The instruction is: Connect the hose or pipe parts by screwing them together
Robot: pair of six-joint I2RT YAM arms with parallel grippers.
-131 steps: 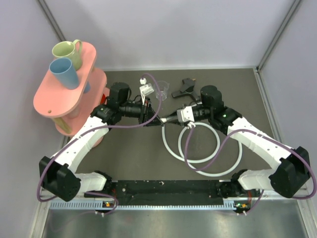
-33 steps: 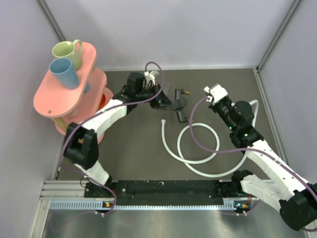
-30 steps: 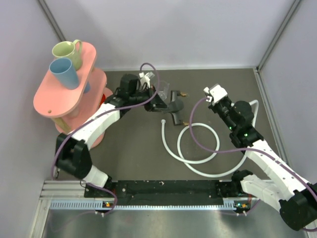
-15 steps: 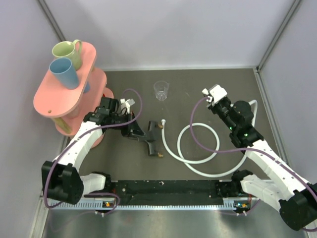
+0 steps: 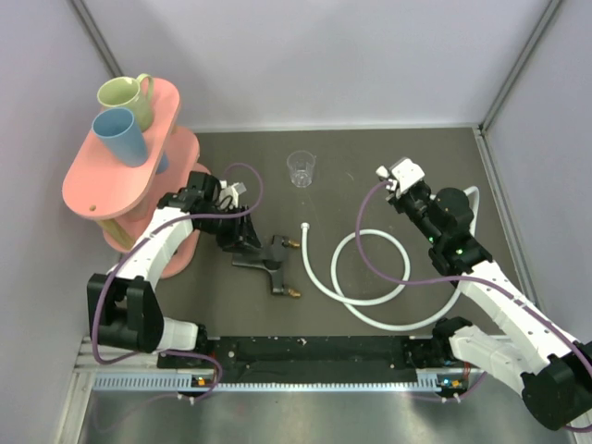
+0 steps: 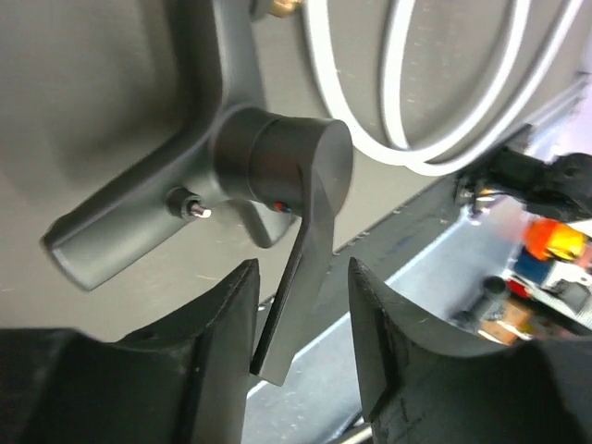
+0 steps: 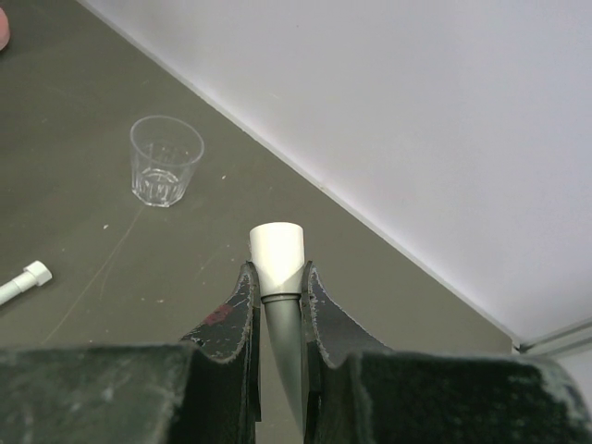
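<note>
You had right pincer [image 7: 277, 270] clenched on white hose end [image 7: 277, 248], raised for joining; left pincer [image 6: 301, 277] stood open around black fitting [image 6: 277, 162], lying on surface [image 5: 370, 166].

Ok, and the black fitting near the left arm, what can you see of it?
The black fitting is a matte, dark, metal-looking T-shaped piece with brass-coloured tips at two ends and a flat lever on a round hub. It lies on the dark table. The left end effector has its fingers on either side of the lever, with a gap showing, so it is not clamped. The white hose lies to its right, its loose end near one brass tip but apart.
</note>
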